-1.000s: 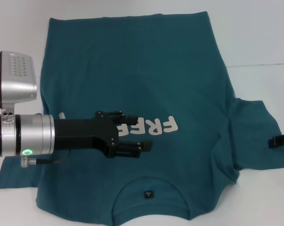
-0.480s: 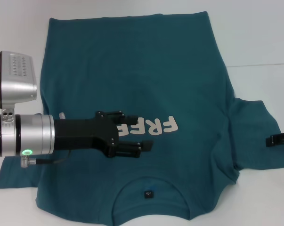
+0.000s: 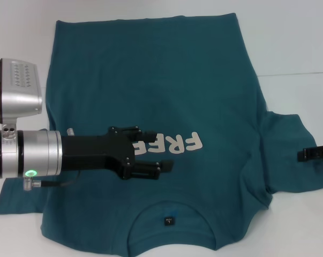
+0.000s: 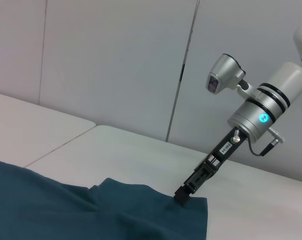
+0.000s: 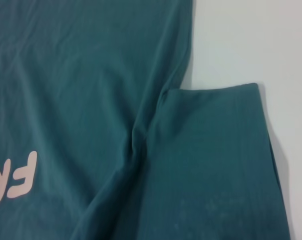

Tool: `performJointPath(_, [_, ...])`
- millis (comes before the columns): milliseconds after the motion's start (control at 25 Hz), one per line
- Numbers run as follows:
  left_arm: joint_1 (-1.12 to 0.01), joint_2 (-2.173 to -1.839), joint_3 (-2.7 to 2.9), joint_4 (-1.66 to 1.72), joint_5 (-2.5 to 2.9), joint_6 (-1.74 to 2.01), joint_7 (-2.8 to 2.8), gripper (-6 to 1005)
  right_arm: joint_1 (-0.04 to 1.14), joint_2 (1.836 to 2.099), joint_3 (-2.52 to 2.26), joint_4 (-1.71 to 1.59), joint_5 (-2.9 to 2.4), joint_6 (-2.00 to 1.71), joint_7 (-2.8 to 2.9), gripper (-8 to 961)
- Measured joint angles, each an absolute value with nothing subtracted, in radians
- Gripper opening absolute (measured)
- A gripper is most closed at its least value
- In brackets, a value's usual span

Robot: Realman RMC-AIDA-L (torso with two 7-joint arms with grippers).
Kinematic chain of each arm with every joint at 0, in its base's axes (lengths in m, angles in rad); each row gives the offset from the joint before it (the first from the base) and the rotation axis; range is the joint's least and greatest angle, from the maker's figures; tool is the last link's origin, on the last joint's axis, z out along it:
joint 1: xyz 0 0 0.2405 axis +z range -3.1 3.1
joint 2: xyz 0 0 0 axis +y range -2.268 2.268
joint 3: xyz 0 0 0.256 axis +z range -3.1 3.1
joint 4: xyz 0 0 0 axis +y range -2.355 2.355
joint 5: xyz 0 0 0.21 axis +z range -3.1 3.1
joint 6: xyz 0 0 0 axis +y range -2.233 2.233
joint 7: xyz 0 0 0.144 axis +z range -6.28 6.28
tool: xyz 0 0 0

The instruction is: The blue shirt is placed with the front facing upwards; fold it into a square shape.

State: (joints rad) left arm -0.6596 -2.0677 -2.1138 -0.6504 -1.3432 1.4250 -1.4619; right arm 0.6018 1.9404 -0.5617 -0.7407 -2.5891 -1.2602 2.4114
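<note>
The right gripper has crept inward onto the sleeve, its state unclear, while the left gripper, spread, hovers over the blue shirt lying flat, unfolded on the bench.

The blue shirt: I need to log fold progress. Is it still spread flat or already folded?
Spread, not folded. The blue shirt lies flat, lettering up, both sleeves out. The left gripper hovers at its chest; the right gripper is at the right sleeve's edge.

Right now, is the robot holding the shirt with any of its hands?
Not clearly. The left gripper hovers open over the blue shirt lettering; the right gripper is at the right sleeve's edge, grip unclear.
</note>
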Motion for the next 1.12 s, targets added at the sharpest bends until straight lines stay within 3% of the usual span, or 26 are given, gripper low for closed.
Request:
performJointPath(520, [-0.660, -2.070, -2.112, -0.649, -1.342, 1.423, -1.462, 875, 0.598, 1.916, -0.564, -0.741, -2.597, -1.257, 2.413, 898])
performJointPath(1120, [-0.663, -2.073, -2.112, -0.650, -1.342, 1.424, -1.463, 875, 0.594, 1.916, -0.574, -0.720, -2.602, -1.260, 2.413, 898])
